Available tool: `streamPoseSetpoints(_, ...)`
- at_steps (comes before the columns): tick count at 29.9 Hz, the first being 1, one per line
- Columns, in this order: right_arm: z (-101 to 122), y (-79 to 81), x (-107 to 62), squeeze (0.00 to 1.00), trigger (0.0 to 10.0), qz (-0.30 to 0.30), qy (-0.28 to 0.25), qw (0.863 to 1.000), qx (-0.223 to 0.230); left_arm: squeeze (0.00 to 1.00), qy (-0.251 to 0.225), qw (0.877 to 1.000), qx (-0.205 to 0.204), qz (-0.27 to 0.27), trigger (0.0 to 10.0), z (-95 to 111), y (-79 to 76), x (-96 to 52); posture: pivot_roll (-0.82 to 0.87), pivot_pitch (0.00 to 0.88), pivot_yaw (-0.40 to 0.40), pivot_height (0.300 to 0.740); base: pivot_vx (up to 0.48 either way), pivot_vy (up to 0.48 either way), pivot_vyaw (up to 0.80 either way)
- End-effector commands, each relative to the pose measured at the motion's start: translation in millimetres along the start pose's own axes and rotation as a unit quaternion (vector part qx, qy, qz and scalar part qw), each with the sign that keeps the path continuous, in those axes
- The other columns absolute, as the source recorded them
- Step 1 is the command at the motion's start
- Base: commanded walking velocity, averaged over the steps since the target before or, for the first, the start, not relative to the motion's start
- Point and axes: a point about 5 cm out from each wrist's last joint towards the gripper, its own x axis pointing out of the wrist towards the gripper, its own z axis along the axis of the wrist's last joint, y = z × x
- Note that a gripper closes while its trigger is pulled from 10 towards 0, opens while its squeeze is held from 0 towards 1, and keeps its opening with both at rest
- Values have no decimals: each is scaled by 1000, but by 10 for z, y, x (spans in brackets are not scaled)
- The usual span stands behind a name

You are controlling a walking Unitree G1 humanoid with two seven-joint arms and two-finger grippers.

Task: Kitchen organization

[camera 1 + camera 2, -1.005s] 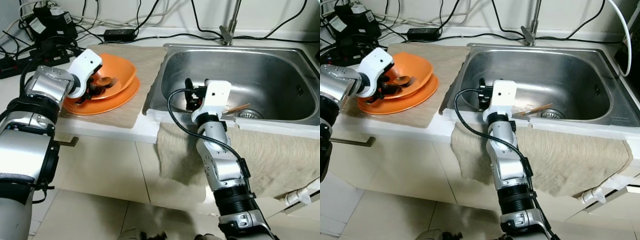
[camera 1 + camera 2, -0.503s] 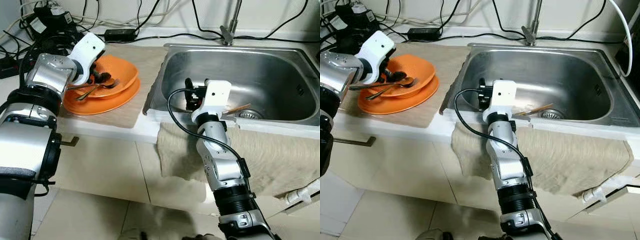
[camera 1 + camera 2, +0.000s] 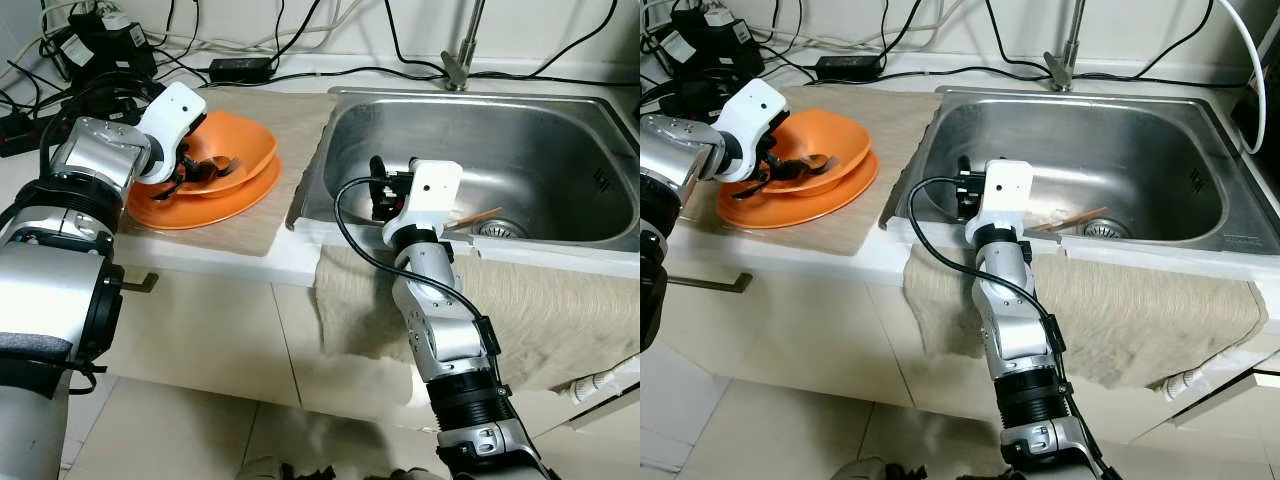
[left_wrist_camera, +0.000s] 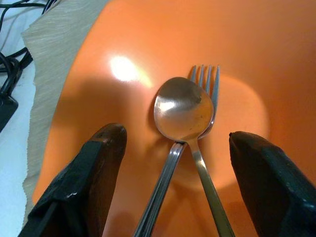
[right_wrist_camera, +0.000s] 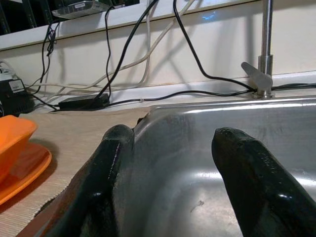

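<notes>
An orange bowl [image 3: 240, 148] sits on an orange plate [image 3: 215, 200] on the counter left of the sink. A metal spoon [image 4: 182, 111] and a fork [image 4: 207, 79] lie crossed in the bowl, their handles pointing toward my left gripper [image 3: 190, 172]. That gripper hovers low over the bowl's near-left rim, open, its fingers [image 4: 89, 173] standing wide on either side of the two handles without touching them. My right gripper [image 3: 382, 195] rests at the sink's front-left edge, open and empty, pointing over the basin.
The steel sink [image 3: 560, 110] holds a thin wooden stick [image 3: 475, 216] near the drain, with the faucet [image 3: 460, 50] behind. A beige mat [image 3: 285, 125] lies under the plate. A cloth [image 3: 560, 300] hangs over the counter front. Cables and power strips [image 3: 100, 50] crowd the back left.
My left gripper rose off the bowl half a second ago, leaving the spoon and fork in it, and has since come back down over them. The right arm has stayed still.
</notes>
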Motion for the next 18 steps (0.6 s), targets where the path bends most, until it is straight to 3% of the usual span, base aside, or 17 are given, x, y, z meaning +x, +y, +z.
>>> streamPoseSetpoints(1,50,73,33,0,10000,10,-6,1000,1,0,10,1000,-3,-3,10000,-21,24,-20,84,8,101,740,0,0,0)
streamPoseSetpoints(6,50,75,35,0,10000,10,-5,1000,1,0,13,1000,1,-13,9922,-17,14,-20,85,9,101,740,0,0,0)
streamPoseSetpoints(7,50,77,36,0,10000,11,-5,1000,1,0,14,1000,1,-14,0,-15,12,-20,86,10,102,740,0,0,0)
streamPoseSetpoints(18,50,84,35,0,10000,10,-4,1000,3,0,16,1000,0,-25,0,-7,-11,-14,86,13,105,740,0,0,0)
